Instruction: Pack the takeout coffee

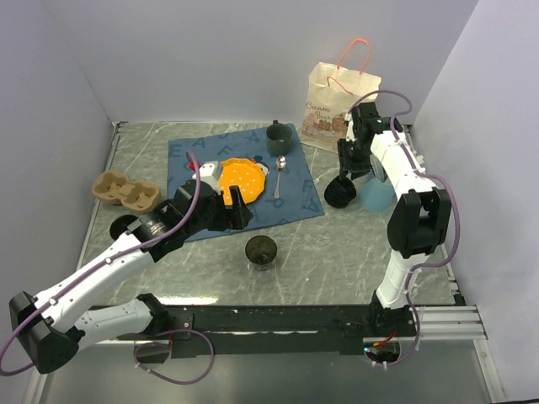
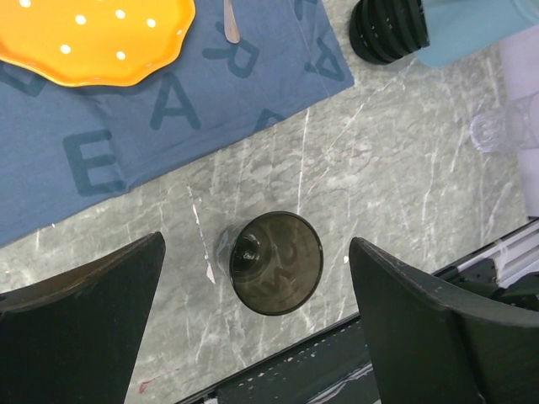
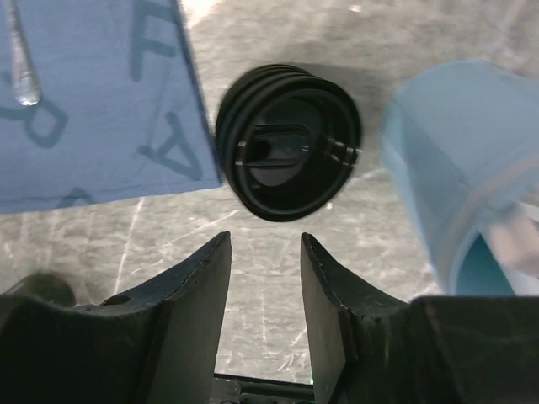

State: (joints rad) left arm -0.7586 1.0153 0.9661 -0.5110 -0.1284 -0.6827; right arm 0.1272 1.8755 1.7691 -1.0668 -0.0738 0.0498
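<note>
At the far left a cardboard carrier [image 1: 126,191] sits on the table [image 1: 337,252]. The left gripper [image 1: 236,206] hangs over the near edge of the blue mat [image 1: 295,198]. Its jaws are spread wide and hold nothing. In its wrist view a dark cup [image 2: 276,263] stands upright on the bare table, below and between the fingers. On the mat lie an orange plate [image 1: 238,175] and, to its right, a spoon [image 1: 280,175]. A mug [image 1: 278,136] stands at the mat's far edge.

Just off the mat's right edge sits a stack of black lids [image 3: 288,143]. The right gripper [image 3: 264,252] hovers above it, jaws partly open and empty, their tips just short of the stack. A blue cup [image 3: 446,185] is just beside the lids on the right. A paper bag [image 1: 333,109] stands upright at the back.
</note>
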